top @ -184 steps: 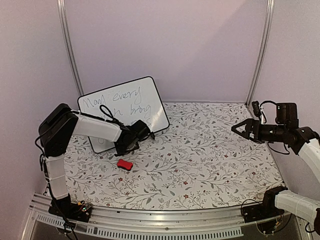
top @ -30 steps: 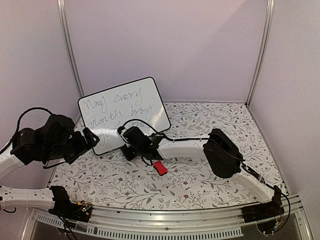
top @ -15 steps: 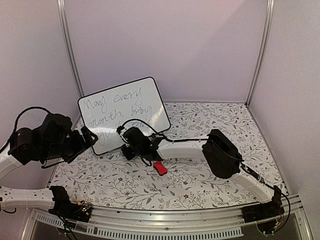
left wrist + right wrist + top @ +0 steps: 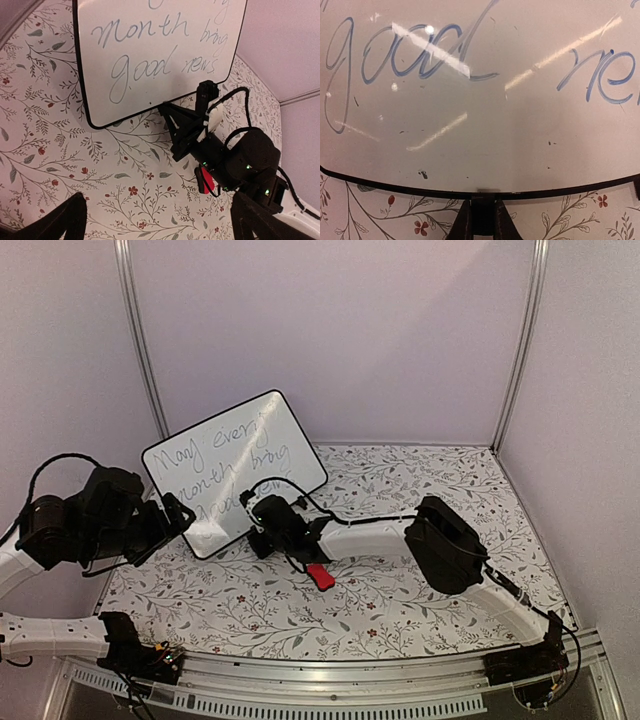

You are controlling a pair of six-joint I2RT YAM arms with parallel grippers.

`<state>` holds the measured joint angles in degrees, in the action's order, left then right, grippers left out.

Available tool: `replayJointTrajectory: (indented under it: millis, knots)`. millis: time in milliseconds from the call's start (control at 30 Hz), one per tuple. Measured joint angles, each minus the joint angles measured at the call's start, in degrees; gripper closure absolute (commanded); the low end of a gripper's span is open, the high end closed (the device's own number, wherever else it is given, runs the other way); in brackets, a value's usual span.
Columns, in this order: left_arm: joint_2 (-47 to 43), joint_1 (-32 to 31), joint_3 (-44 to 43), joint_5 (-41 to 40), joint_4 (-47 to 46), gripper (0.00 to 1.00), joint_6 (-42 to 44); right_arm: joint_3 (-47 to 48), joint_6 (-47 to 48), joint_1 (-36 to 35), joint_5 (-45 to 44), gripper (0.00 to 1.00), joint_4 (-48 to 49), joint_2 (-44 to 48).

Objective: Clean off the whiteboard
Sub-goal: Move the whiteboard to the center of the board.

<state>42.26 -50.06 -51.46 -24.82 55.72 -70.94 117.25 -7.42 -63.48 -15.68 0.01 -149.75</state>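
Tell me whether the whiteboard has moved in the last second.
Yes. The whiteboard has shifted left: its left corner now lies past the foot of the left metal post, which it sat beside before.

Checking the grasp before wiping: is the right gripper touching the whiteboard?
Touching. The right wrist view shows the right gripper shut on the black bottom edge of the whiteboard, with no gap between them.

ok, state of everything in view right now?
whiteboard: tilted, handwriting not erased, bottom edge pinched.
red eraser: lying on the table, not held.
right gripper: shut on the whiteboard's bottom edge.
left gripper: open, empty, left of the whiteboard.
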Motion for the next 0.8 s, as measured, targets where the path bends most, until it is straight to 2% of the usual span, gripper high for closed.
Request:
replayJointTrajectory:
  millis: [267,633,667,800]
  knots:
    - [-0.3,0.0,-2.8,-1.3,1.9,0.0,1.1,-18.8,-0.1,-1.0,0.7,1.0,4.5,11.3]
    - [2.9,0.1,-13.1,-6.3,5.2,0.0,6.1,-40.5,-2.3,-5.7,-0.2,1.0,7.8,25.4]
    - [3.5,0.2,-13.7,-6.7,5.3,0.0,6.6,-41.6,-2.6,-6.2,-0.4,0.99,8.0,26.1]
    - [6.0,1.6,-16.0,-7.4,5.6,0.0,9.1,-45.3,-3.9,-7.8,-1.2,0.87,8.9,28.5]
